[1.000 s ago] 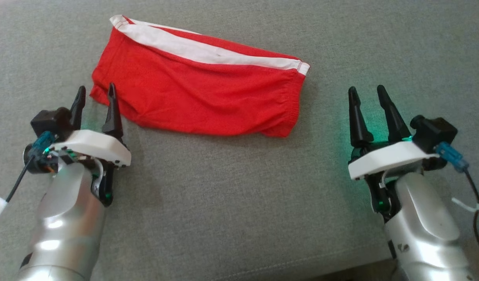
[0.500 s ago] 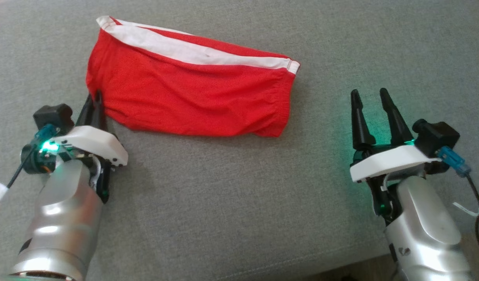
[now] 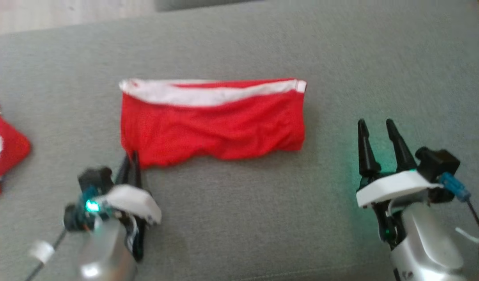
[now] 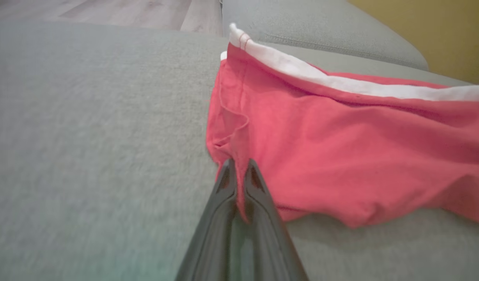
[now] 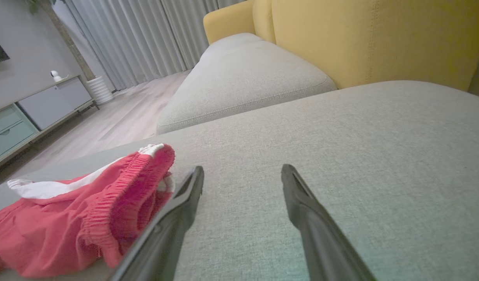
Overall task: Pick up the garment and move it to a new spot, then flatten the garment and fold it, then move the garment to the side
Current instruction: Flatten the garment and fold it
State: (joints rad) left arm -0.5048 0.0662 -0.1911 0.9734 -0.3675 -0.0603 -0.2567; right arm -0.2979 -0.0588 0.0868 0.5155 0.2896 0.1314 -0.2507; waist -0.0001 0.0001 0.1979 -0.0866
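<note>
Garment (image 3: 212,125), red with white band: lies spread mid sofa cushion (image 3: 243,218), band toward the far edge. Left jaws clenched on its near left corner. Right jaws spread, empty, toward the near right corner.

The red shorts (image 3: 212,128) lie folded and wrinkly on the grey cushion (image 3: 263,218), white band (image 3: 192,95) along the far edge.

Even daylight; head view blurred — perhaps motion.
</note>
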